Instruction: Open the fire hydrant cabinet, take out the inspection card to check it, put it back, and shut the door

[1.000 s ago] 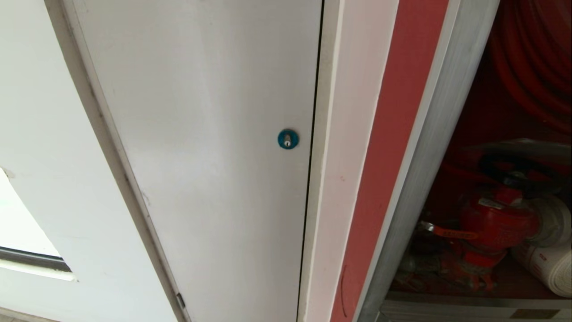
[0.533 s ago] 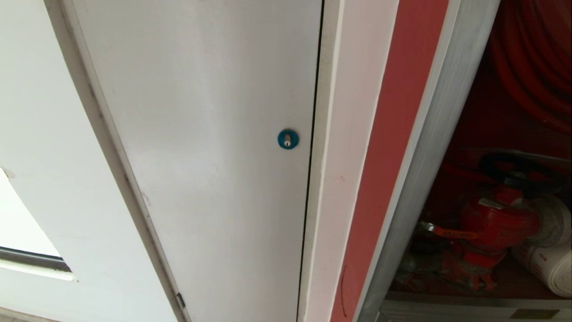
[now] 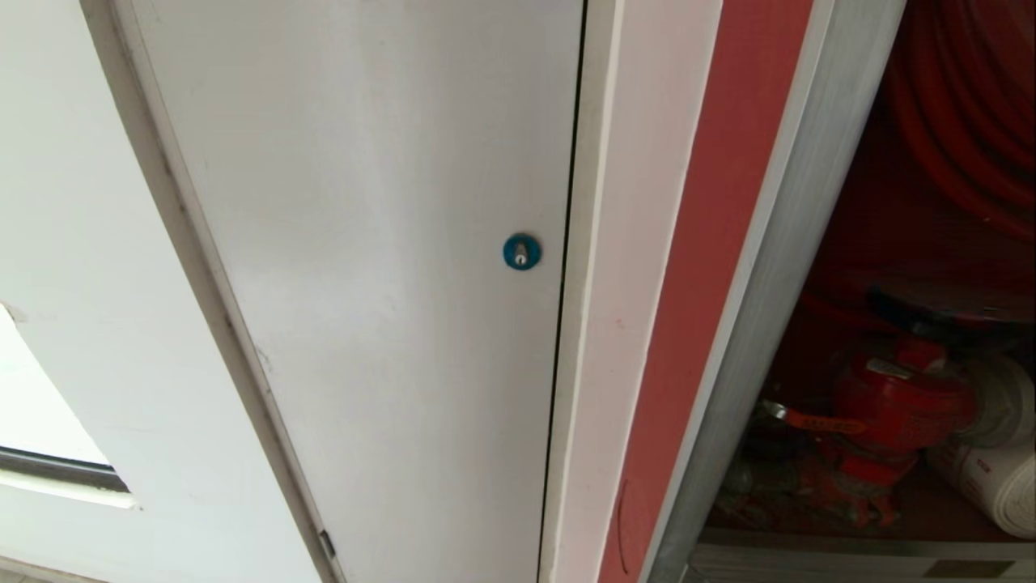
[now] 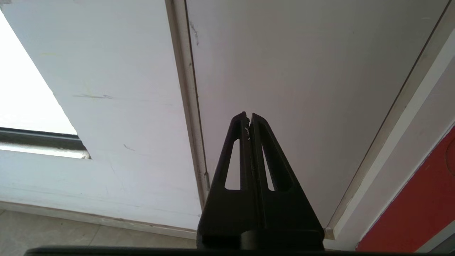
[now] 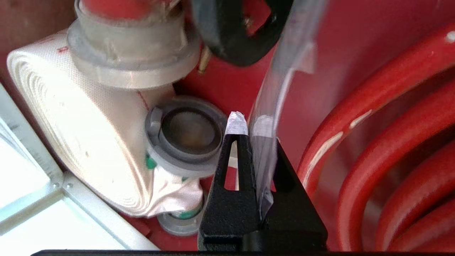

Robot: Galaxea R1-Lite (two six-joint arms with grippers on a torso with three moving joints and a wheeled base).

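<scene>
So the fire hydrant cabinet (image 3: 777, 267) sits at the right edge of the head view, silver frame with a red strip next to it, and it's standing open: you can see straight into the red interior. The glass door itself just shows at the lower left of the right wrist view.

Inside there's a red hydrant valve (image 3: 898, 405) low down with a black handwheel (image 3: 947, 312) on top, a red hose coil (image 3: 963, 121) above it, and a rolled white fire hose (image 3: 995, 478) at the far right.

The right tool (image 5: 250, 140) is in the cabinet, pressed together on a clear plastic sleeve (image 5: 280, 71), which looks like the inspection card's pouch, though I can't make out any card or print in it. The sleeve runs up from the fingertips toward the handwheel. Just beside it are the white hose roll and its grey metal coupling (image 5: 185, 137), with the red coil on the other side.

The left tool (image 4: 249, 119) is shut with nothing in it, parked low in front of the plain white panel door (image 3: 364, 243) with the round blue lock (image 3: 522, 252).
</scene>
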